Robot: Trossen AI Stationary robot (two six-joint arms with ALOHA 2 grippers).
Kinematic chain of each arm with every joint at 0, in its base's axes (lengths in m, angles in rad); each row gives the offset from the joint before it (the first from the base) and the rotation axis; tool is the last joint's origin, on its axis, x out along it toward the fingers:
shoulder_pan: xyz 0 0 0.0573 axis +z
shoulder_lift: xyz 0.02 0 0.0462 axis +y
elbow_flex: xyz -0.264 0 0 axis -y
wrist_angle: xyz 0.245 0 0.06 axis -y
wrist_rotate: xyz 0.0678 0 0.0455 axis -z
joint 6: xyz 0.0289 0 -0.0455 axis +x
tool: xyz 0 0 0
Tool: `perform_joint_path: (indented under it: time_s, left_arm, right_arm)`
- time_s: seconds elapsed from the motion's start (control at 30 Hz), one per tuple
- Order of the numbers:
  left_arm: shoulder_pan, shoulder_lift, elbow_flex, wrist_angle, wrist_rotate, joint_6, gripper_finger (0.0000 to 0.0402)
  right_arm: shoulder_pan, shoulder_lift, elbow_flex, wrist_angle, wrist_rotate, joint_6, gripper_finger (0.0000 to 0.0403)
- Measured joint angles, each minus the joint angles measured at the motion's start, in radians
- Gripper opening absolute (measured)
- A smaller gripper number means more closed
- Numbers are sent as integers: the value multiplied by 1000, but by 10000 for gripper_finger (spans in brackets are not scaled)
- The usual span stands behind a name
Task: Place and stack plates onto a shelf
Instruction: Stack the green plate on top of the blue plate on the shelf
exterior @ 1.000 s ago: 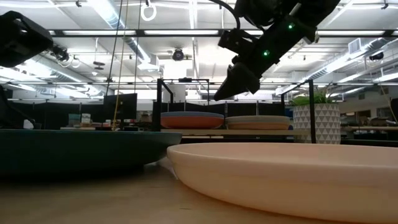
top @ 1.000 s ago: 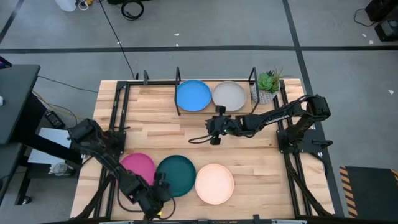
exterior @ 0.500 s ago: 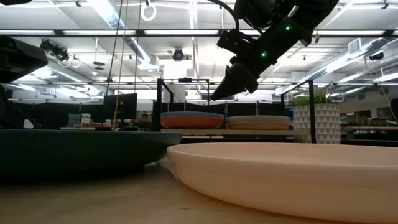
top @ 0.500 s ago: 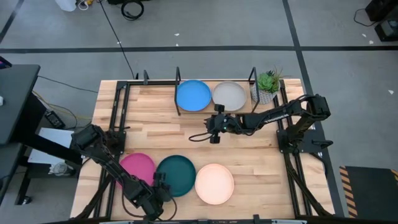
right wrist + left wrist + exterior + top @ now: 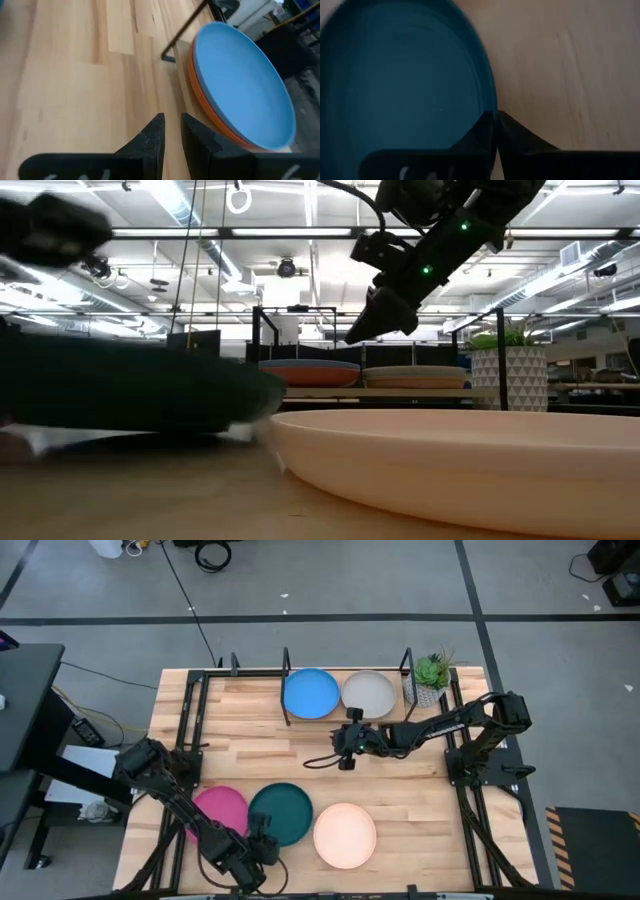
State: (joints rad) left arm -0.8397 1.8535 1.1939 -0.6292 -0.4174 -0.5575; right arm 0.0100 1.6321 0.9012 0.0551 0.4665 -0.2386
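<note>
The dark teal plate point(image 5: 283, 811) sits at the table's near side between a magenta plate point(image 5: 218, 808) and a cream plate point(image 5: 345, 835). My left gripper point(image 5: 260, 842) is shut on the teal plate's near-left rim. My right gripper point(image 5: 345, 747) hovers above the table in front of the shelf point(image 5: 288, 690), its fingers a narrow gap apart with nothing between them. On the shelf's board a light blue plate point(image 5: 240, 85) lies on an orange plate point(image 5: 210, 114), and a grey plate point(image 5: 368, 693) lies beside them. My left gripper pinches the teal plate's rim point(image 5: 491, 109) at its near-left side. One finger point(image 5: 479, 131) lies over the plate's inside and the other point(image 5: 516, 134) outside the rim. The fingers come from the table's near-left side. In the low view the plate point(image 5: 140, 385) stands raised, with light under it.
A small green plant in a white pot point(image 5: 431, 673) stands right of the shelf. Black frame rails point(image 5: 192, 725) run along the table's left and right sides. Bare wood point(image 5: 260, 755) lies between the near plates and the shelf.
My left gripper has shut on the dark teal plate's near-left rim. The plate has risen off the table on that side and shifted a little toward the far edge. The magenta and cream plates have stayed put.
</note>
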Motion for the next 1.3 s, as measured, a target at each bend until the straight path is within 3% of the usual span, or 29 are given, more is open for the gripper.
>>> perform_joint_path:
  time_s: [0.2,0.5,0.73,1.1,1.3]
  left_arm:
    - [44,-53,43,-107,-84,97,15]
    - [185,-97,44,-77,-129,426,15]
    - [333,-105,45,-42,-125,693,15]
    - [622,-155,44,91,75,1049,16]
    - [795,-170,44,124,230,1136,16]
  right_arm:
    - [42,-54,0,-115,171,5,68]
    - [105,-251,0,-343,326,178,68]
    - [113,-332,0,-447,322,289,68]
    - [122,-340,0,-549,352,379,68]
    - [122,-340,0,-619,352,443,68]
